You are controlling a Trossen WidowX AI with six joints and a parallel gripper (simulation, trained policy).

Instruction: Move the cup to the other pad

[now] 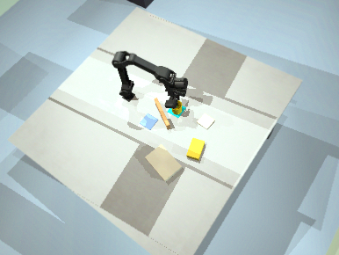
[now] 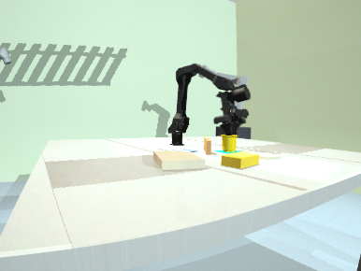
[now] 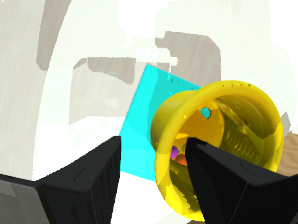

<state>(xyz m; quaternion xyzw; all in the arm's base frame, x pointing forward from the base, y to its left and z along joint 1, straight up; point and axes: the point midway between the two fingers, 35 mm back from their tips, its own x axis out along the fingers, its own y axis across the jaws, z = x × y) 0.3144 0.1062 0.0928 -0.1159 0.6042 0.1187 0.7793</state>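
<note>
The yellow cup (image 1: 177, 108) (image 2: 229, 144) (image 3: 167, 117) stands upright on the cyan pad (image 1: 170, 112) (image 3: 134, 135), towards one side of it in the wrist view. Inside the cup are a purple marble (image 3: 174, 152), an orange marble (image 3: 181, 160) and a small teal piece (image 3: 206, 113). My gripper (image 1: 175, 105) (image 2: 229, 134) (image 3: 154, 145) is partly open at the rim. One finger is outside the cup, with a gap to its wall, and the other reaches over its opening. The blue pad (image 1: 148, 121) lies bare beyond the orange bar.
The long orange bar (image 1: 162, 113) (image 2: 208, 146) stands between the two pads, close to the cup. A pale flat square (image 1: 205, 121) lies on the cup's other side. A yellow block (image 1: 196, 149) (image 2: 239, 161) and a larger beige block (image 1: 163, 163) (image 2: 179, 161) lie farther out.
</note>
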